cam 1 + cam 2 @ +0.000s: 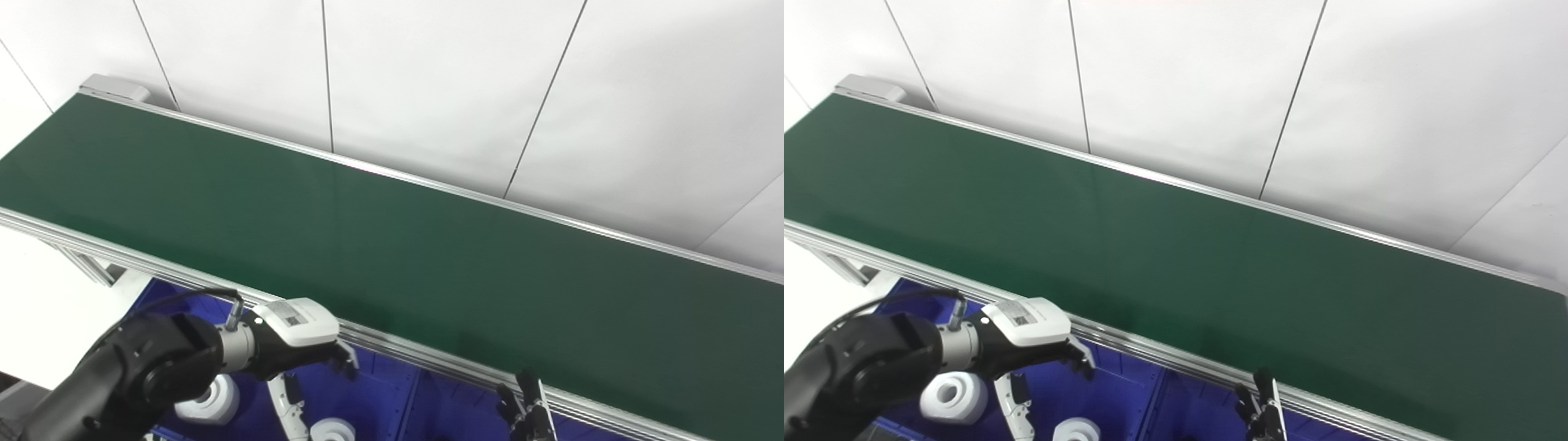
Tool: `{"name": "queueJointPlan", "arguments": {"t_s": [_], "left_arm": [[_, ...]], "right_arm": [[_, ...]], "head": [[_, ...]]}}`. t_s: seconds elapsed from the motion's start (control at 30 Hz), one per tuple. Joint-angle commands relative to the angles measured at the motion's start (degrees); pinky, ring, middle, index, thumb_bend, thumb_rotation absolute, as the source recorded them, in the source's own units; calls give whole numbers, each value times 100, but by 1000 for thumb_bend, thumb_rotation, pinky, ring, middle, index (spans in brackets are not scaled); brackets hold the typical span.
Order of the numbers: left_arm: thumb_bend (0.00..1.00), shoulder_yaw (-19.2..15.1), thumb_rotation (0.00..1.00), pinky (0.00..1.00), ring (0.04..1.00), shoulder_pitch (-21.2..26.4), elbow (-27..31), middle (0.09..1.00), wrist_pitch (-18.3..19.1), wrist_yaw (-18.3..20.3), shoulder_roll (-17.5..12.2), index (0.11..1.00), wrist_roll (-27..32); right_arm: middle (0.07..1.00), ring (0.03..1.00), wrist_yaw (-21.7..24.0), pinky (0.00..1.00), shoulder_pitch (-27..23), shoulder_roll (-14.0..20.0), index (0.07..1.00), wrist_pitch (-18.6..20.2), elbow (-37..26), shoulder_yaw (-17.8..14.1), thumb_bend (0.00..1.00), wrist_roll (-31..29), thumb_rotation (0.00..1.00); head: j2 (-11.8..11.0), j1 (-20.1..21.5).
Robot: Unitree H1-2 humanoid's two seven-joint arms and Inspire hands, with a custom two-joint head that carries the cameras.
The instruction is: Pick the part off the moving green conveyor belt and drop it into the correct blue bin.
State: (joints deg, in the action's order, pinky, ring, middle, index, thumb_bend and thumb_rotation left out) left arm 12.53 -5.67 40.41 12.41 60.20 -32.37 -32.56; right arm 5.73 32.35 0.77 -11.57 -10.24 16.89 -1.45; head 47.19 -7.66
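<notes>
The green conveyor belt [392, 245] runs from upper left to lower right and carries no part. My left hand [297, 343] hovers just in front of the belt's near rail, over the blue bin [380, 398], with its fingers curled downward. The slim white piece [293, 410] right under the palm is one of the hand's own fingers; the hand holds nothing. Only the dark fingertips of my right hand [525, 407] show at the bottom edge, pointing up and apart with nothing between them.
Two white ring-shaped parts [211, 398] [334, 430] lie in the blue bin below the left hand. A divider [409, 404] splits the bin. The aluminium rail [429, 361] edges the belt's near side. White wall panels stand behind the belt.
</notes>
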Motion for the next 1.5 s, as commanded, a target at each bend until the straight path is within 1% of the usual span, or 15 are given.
{"name": "queueJointPlan", "arguments": {"t_s": [0.0,0.07,0.13,0.17,0.2,0.27,0.33,0.4,0.53,0.6,0.67,0.77,0.87,1.1,1.47], "left_arm": [[855,-434,676,651,760,132,334,787,998,103,5,784,1599],[806,-778,712,694,775,59,350,798,1361,-47,159,795,2626],[785,-1151,750,687,758,-139,342,786,1440,-403,383,796,3634],[779,-1341,766,680,749,-370,321,780,1448,-776,570,796,4351],[844,-1462,829,684,736,-531,305,767,1451,-1048,690,809,4856],[921,-1709,831,694,728,-1064,202,768,1451,-1826,1234,811,5969],[935,-2018,822,730,745,-1476,167,785,1448,-2215,1942,834,6216],[898,-2188,842,801,793,-1731,97,836,1146,-2398,2435,891,5982],[840,-2200,882,970,924,-2228,-339,938,-279,-2891,3190,977,5194],[832,-2099,877,992,962,-2421,-545,970,-862,-3121,3398,995,4699],[796,-1893,954,999,993,-2639,-775,994,-1472,-3376,3530,999,3929],[705,-1640,995,1000,1000,-2739,-1159,1000,-1894,-3671,3429,1000,3234],[651,-1486,994,1000,1000,-2613,-1627,1000,-2192,-3874,3172,1000,2809],[681,-1115,978,1000,1000,-2344,-2110,1000,-2663,-4257,2719,1000,1974],[621,-692,980,1000,1000,-2244,-2281,1000,-2842,-4998,2818,1000,1369]], "right_arm": [[1000,939,37,939,-5,-64,1000,82,-141,38,753,-7,926],[1000,940,26,940,-13,-82,1000,107,-167,59,753,23,925],[1000,937,-16,932,-8,-131,1000,164,-198,77,763,83,918],[1000,935,-36,928,-15,-166,1000,208,-212,101,768,128,915],[1000,935,-48,927,-20,-190,1000,240,-222,118,783,158,906],[1000,931,-115,924,-34,-302,1000,328,-239,183,799,278,898],[1000,928,-198,917,-29,-425,1000,434,-259,251,805,422,892],[997,922,-269,908,-38,-531,1000,501,-251,329,803,562,891],[999,925,-404,920,-94,-744,1000,486,-140,468,793,777,886],[1000,926,-457,920,-109,-838,1000,521,-137,528,786,883,887],[1000,935,-543,910,-139,-915,1000,552,-137,599,776,1020,894],[1000,943,-635,908,-202,-1014,1000,573,-104,653,767,1076,891],[1000,937,-744,891,-244,-1066,1000,571,-65,690,775,1157,904],[1000,933,-866,877,-334,-1096,1000,570,-48,710,788,1175,920],[1000,932,-755,891,-492,-860,1000,731,-175,558,803,1054,936]], "head": [[7,-8],[64,168],[121,373],[201,685],[201,685],[280,1190],[310,1524],[340,1956],[409,2584],[474,2771],[550,2898],[615,3012],[643,3097],[742,3111],[709,2944]]}}
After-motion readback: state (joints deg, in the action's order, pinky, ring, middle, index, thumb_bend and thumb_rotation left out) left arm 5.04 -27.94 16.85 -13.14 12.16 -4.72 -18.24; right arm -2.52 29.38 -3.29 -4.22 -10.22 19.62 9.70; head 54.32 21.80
